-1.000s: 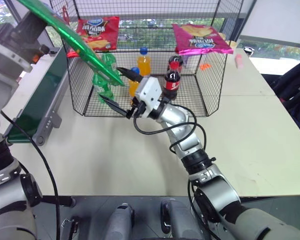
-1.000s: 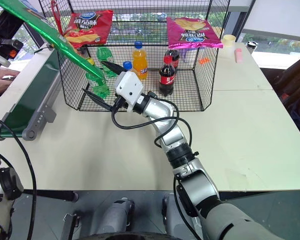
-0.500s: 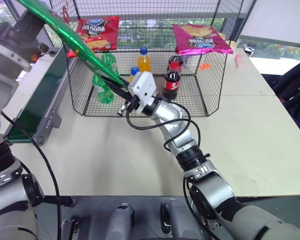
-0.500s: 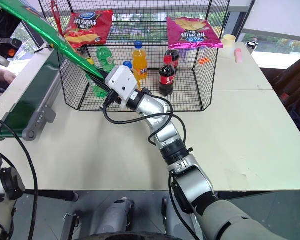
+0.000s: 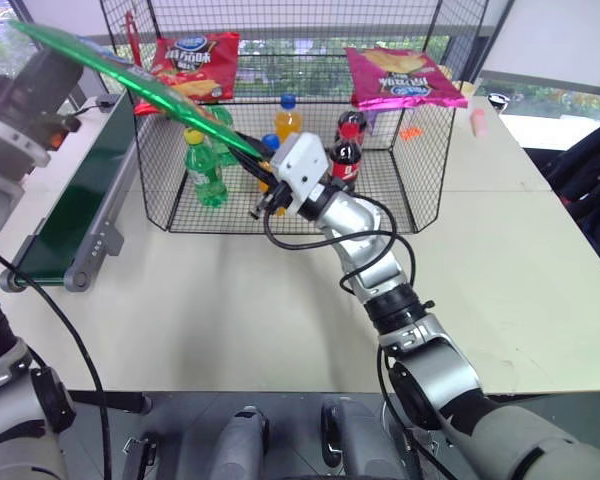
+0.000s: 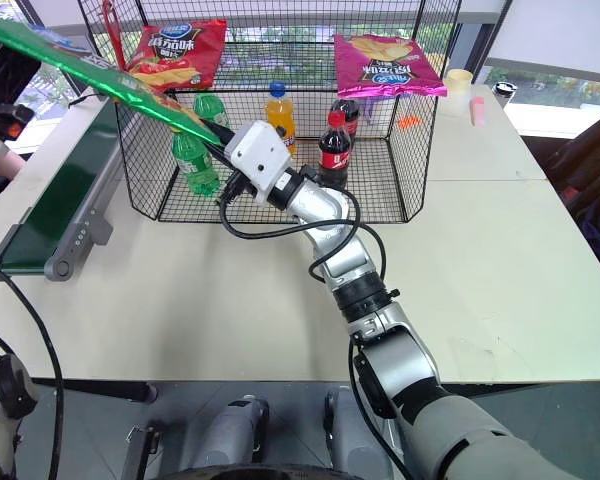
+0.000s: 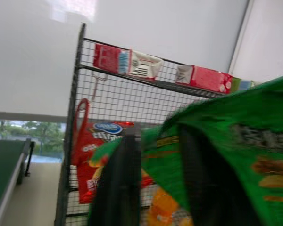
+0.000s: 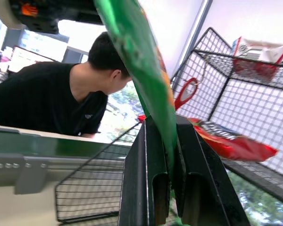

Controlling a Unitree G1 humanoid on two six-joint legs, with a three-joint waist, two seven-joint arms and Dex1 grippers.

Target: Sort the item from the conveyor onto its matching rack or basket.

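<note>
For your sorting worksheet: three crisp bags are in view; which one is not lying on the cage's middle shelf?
The green crisp bag. It hangs in the air, pinched by the right claw, while the red bag and pink bag lie flat on the shelf.

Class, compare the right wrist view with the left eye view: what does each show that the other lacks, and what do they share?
Right wrist view: a person in a black shirt beyond the conveyor.
Left eye view: the pink bag on the middle shelf and the bottles on the cage floor.
Both: the right hand shut on the green crisp bag, and the red bag.
</note>
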